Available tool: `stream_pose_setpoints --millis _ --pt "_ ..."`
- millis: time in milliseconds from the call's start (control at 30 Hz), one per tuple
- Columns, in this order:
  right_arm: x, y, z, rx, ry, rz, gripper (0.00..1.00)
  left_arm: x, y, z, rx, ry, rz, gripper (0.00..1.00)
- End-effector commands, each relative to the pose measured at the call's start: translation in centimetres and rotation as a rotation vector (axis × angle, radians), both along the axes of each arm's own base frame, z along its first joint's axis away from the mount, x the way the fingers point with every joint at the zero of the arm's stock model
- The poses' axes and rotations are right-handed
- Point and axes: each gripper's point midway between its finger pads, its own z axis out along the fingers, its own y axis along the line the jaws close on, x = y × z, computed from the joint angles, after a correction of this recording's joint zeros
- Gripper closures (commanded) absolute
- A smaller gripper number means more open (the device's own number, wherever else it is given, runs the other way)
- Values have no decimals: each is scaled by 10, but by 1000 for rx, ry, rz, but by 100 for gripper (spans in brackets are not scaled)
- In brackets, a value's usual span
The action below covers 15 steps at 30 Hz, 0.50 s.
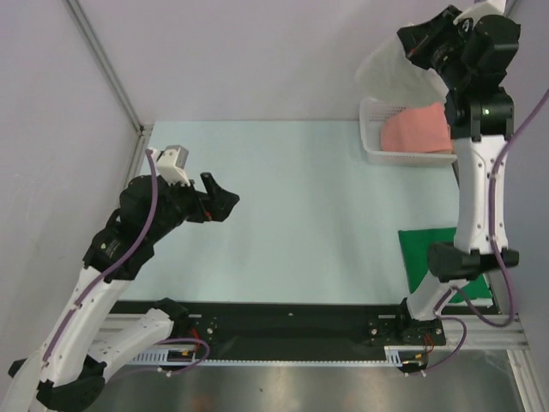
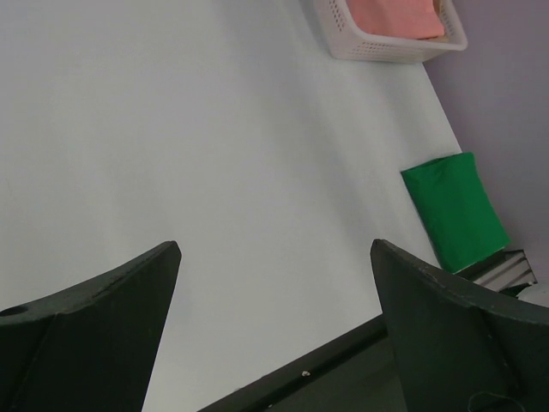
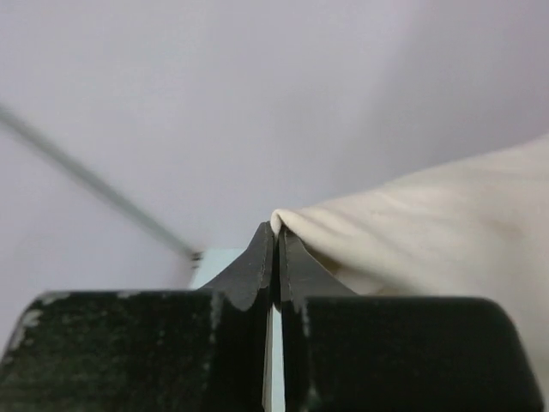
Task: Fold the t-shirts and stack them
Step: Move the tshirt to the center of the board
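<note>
My right gripper [image 1: 410, 53] is shut on an edge of the cream-white t-shirt [image 1: 396, 75] and holds it high above the basket; in the right wrist view the cloth [image 3: 446, 232] hangs to the right of the closed fingertips [image 3: 276, 230]. The salmon-pink t-shirt [image 1: 415, 130] lies in the white lattice basket [image 1: 374, 148], also seen in the left wrist view [image 2: 395, 15]. The dark green t-shirt [image 1: 429, 253] lies folded at the table's right front, partly under the right arm; it shows in the left wrist view too [image 2: 455, 209]. My left gripper [image 1: 225, 196] is open and empty over the table's left side.
The basket [image 2: 390, 47] stands at the back right corner of the pale table [image 1: 283, 206]. A black rail [image 1: 283, 322] runs along the near edge. Grey walls close in the left and back sides.
</note>
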Motion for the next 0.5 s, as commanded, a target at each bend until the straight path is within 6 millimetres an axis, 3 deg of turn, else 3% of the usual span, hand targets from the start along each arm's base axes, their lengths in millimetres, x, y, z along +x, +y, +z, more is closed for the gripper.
stream_pose_setpoints --millis 0,67,100,133,167,200,233,267,300,333,367,400,433,467 --pt "-80 57 44 37 -58 165 100 -13 10 14 11 -25 5 0" --pt "-94 96 9 29 57 279 100 -19 14 16 -1 -22 17 0" --pt "-125 137 3 27 84 413 100 -21 22 14 11 -16 52 0" --pt "-136 152 -13 30 136 464 93 -21 25 12 17 -9 64 0" --pt "-138 173 -58 24 260 513 81 -23 29 13 21 -8 77 0" --pt "-161 193 -75 23 318 596 47 -24 33 9 37 4 96 0" --pt "-167 201 -102 15 398 614 35 -26 36 7 44 11 105 0" --pt "-170 205 -154 -3 543 602 23 -26 39 5 53 19 119 0" --pt "-180 210 -178 11 618 644 8 -26 40 2 62 30 121 0" --pt "-188 210 -202 14 685 672 4 -25 41 -7 92 59 127 0" --pt "-195 203 -251 4 815 645 4 -24 42 -13 110 79 130 0" --pt "-194 195 -268 8 839 623 3 -24 42 -19 129 103 128 0" --pt "-204 186 -302 6 906 616 4 -24 38 -25 149 121 95 0" --pt "-206 179 -315 18 938 607 6 -21 33 -38 173 163 78 3"
